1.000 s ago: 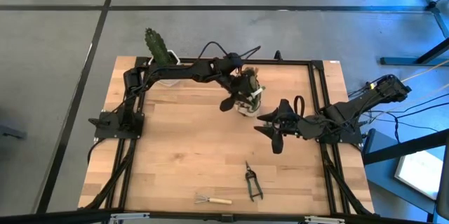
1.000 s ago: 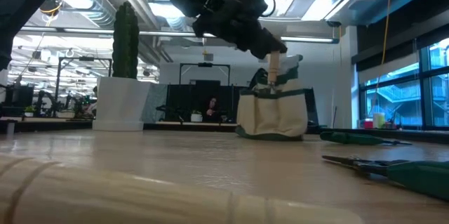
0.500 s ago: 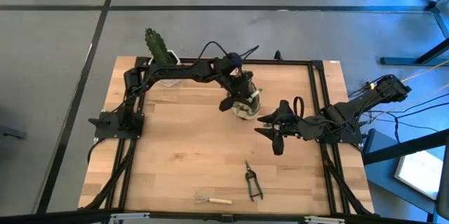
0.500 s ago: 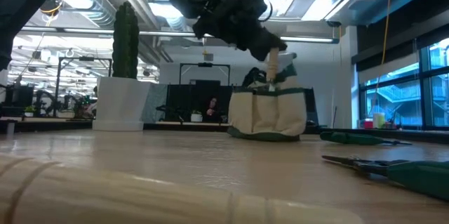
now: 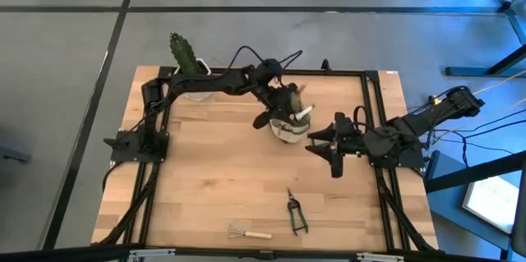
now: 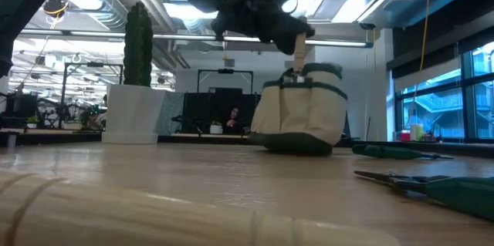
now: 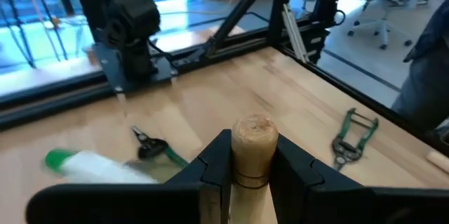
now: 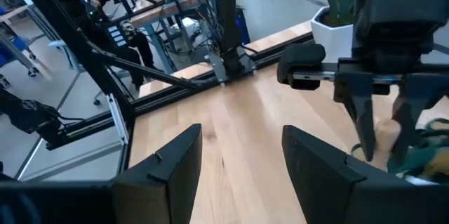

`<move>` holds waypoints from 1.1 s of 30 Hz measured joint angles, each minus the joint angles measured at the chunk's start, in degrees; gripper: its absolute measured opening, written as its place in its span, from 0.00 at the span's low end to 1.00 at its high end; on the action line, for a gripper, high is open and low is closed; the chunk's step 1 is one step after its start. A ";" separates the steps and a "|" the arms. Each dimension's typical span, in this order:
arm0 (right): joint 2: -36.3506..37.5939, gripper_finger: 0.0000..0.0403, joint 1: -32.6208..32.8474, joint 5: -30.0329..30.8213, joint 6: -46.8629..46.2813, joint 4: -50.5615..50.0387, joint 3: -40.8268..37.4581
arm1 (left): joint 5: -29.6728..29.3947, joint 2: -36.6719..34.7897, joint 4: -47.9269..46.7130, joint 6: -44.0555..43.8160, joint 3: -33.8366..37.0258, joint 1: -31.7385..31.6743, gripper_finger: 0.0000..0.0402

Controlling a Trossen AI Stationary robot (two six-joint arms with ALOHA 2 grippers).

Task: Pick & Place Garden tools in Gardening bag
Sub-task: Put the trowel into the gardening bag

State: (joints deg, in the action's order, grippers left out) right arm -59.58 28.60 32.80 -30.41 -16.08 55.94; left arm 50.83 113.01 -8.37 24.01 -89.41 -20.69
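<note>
Left wrist view shows the wooden handle point(image 7: 254, 155) of a garden tool pinched between the two dark fingers of the left gripper point(image 7: 251, 171), its rounded end pointing up; the tool's metal end is out of sight below. From above, the left gripper point(image 5: 289, 106) sits directly over the gardening bag point(image 5: 289, 128) near the back middle of the table point(image 5: 214, 188), so the judged step is lowering this tool into the bag. At table height the bag point(image 6: 302, 111) bulges and leans, with the handle point(image 6: 299, 48) standing above its rim.

The right gripper point(image 5: 327, 142) waits just beside the bag, fingers apart and holding nothing.

Nearer the front edge lie the dark pruning shears point(image 5: 295, 211) and the small wire rake point(image 5: 247, 232), not yet packed. A cactus point(image 5: 182, 52) in a white pot stands at the back left corner. A person point(image 6: 233, 117) sits far off in the room.

The soft bag is the risk: if the tool's end snags on the fabric or rim, it may drag or tip the bag, spilling what is inside. Letting go too high could also leave the tool leaning over the rim and toppling out.
</note>
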 joint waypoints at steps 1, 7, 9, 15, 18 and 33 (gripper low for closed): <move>0.09 0.50 0.00 0.01 0.00 0.00 0.00 | -0.13 -0.09 0.70 -0.13 0.00 0.02 0.15; 0.10 0.50 0.00 -0.01 0.01 -0.05 0.00 | -0.92 -0.76 0.63 -1.88 0.04 -0.09 0.15; 0.10 0.50 0.00 0.01 0.13 -0.59 0.00 | -1.15 -0.48 0.12 -2.28 0.04 -0.08 0.15; 0.07 0.50 0.41 -0.44 0.90 -1.13 0.00 | -2.91 0.15 -2.03 -1.88 0.04 0.98 0.15; 0.07 0.50 0.87 -0.46 0.87 -1.61 0.00 | -4.32 0.26 -2.84 -1.81 0.04 1.40 0.15; 0.07 0.50 1.18 -0.47 0.16 -2.67 0.00 | -9.28 0.46 -4.65 -4.33 0.02 1.33 0.49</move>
State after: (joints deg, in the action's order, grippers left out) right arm -59.51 29.78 32.34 -30.25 -18.74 55.94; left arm 41.54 113.47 -13.02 19.68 -89.38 -19.36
